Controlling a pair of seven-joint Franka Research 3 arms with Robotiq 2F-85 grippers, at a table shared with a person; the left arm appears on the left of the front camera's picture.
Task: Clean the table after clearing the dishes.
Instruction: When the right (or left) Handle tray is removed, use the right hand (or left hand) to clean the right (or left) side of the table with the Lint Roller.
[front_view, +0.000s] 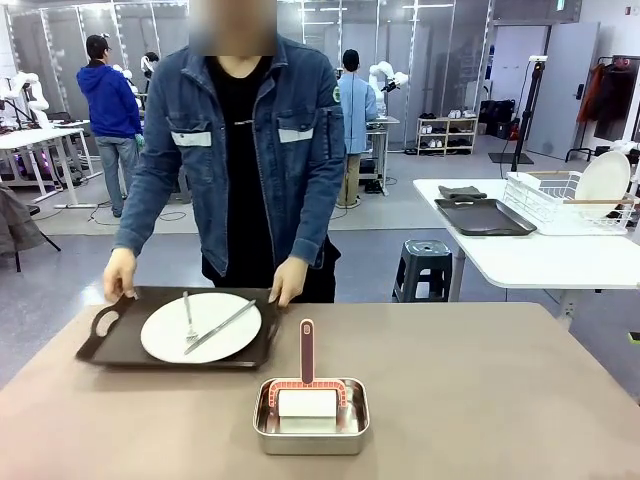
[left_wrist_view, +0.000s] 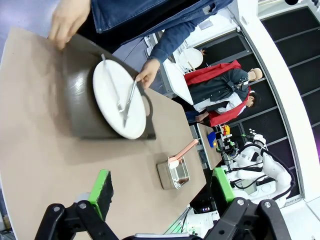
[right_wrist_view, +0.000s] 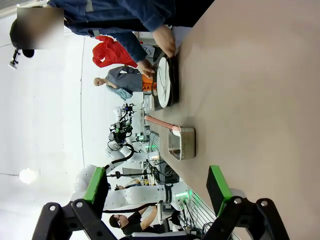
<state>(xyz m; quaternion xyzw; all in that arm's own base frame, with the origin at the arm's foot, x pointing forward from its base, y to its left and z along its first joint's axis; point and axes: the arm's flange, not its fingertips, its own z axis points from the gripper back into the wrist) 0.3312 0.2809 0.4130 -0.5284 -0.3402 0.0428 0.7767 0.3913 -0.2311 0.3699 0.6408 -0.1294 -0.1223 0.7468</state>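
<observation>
L gripper (left_wrist_view: 161, 189): fingers spread wide, nothing btwn them, up off the table (front_view: 500, 400), well apart from the steel pan (front_view: 311, 418).

Beyond the pan & to its left (front view): dark tray (front_view: 105, 345) w/ white plate (front_view: 215, 338) on it. Fork (front_view: 188, 318) + knife (front_view: 222, 326) lie loose on the plate and seem to meet at the ends nearer the pan. Person has one hand (front_view: 120, 272) on the tray end farther from the pan, other hand (front_view: 288, 283) on the end nearer it. Looks like the clearing step; tray already off the table.

Pan itself: holds a white block in a reddish frame, pink handle (front_view: 306, 350) sticking straight up. Prob. the cleaning tool, untouched.

Right of the pan: bare tabletop. R gripper (right_wrist_view: 156, 186): also wide open, empty, well apart from the pan.

Risks:
- Tray tilts while held up, so the cutlery slides off.
- The tray's near edge is close to the handle tip, so it could snag it and drag the pan.
- An arm goes for the pan while hands are on the tray, and bumps the nearer hand.
- Off-centre pinch on the thin handle tips the tool or shoves the light pan.
</observation>
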